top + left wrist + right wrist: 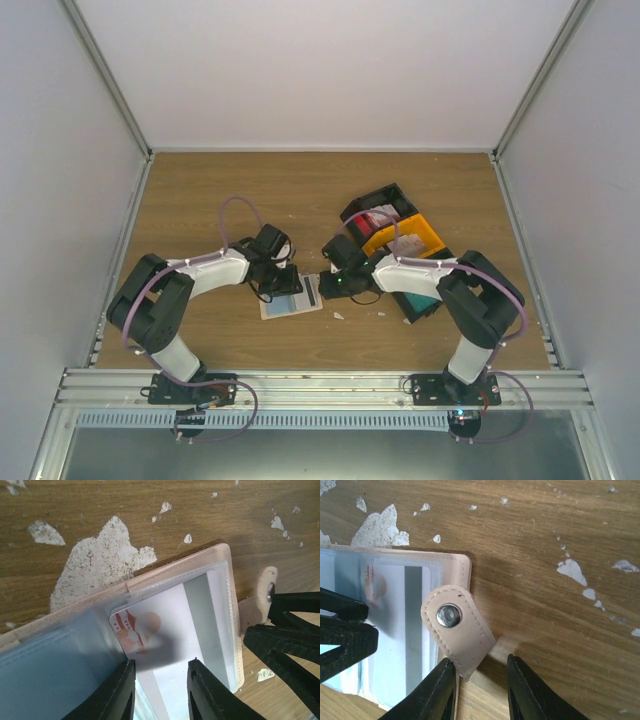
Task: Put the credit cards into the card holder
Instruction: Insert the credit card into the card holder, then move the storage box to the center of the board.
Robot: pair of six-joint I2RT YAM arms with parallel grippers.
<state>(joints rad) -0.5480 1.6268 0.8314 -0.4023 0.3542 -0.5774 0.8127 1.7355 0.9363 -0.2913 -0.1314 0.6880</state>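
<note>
Your left pincer (161, 666) is spread. Both tips sit down on the white card (197, 615) with the grey stripe, and nothing's clamped between them. That card is under the clear sleeve of the card holder (175, 572), which lies open and flat on the table (560, 610), roughly between the two arms. I can't tell where the pocket mouth is, so I can't say how much of the card is actually seated.

Your right pincer (480, 662) is spread too, parked just off the holder's edge. A corner of the snap tab (462, 630) lies in its gap beside one finger, but it isn't squeezed.

So I'd say you're mid-insertion, working this one card home. The next move calls for a flat push along the sleeve, with the right side bracing the holder so it doesn't skate across the wood. Go gently, because that thin plastic looks like it could buckle.

After that you'd want the black bin (395, 188). There's something red in it, but it's too small to call.
</note>
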